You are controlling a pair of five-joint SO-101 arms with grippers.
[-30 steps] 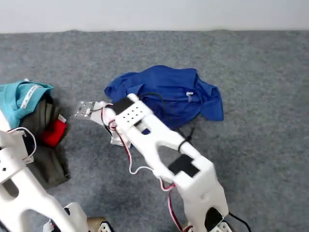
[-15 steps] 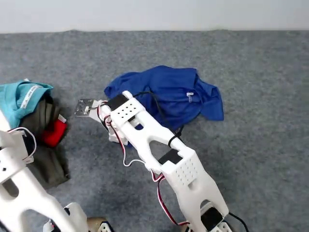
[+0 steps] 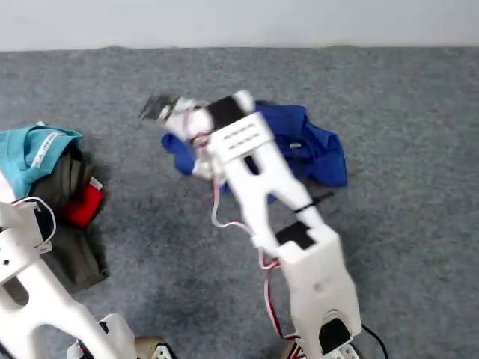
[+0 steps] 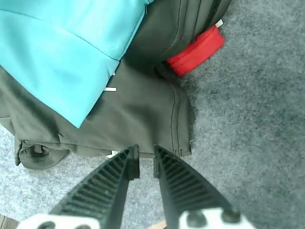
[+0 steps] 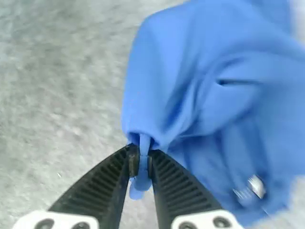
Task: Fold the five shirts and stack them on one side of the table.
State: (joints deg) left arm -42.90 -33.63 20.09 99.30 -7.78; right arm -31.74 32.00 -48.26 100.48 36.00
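Observation:
A crumpled blue shirt [image 3: 314, 153] lies at the table's middle back. My right gripper [image 5: 139, 162] is shut on a pinched fold at the edge of the blue shirt [image 5: 214, 86], and the cloth hangs from the fingertips. In the high view the right arm [image 3: 262, 179] stretches over the shirt's left part and hides it. At the left edge sits a pile: a teal shirt [image 3: 34, 153] on a dark olive shirt [image 3: 75, 254], with a red shirt [image 3: 82, 206] tucked between. My left gripper [image 4: 146, 164] hovers shut over the dark olive shirt's [image 4: 133, 114] hem, holding nothing.
Grey carpet-like table surface [image 3: 404, 247] stretches bare to the right and in front of the blue shirt. A pale wall [image 3: 239, 22] borders the far edge. The left arm's white body [image 3: 30, 284] fills the near left corner.
The right arm has swung from the near left of the blue shirt toward the back, pulling the shirt's left edge up and inward. The left arm and the pile have not moved.

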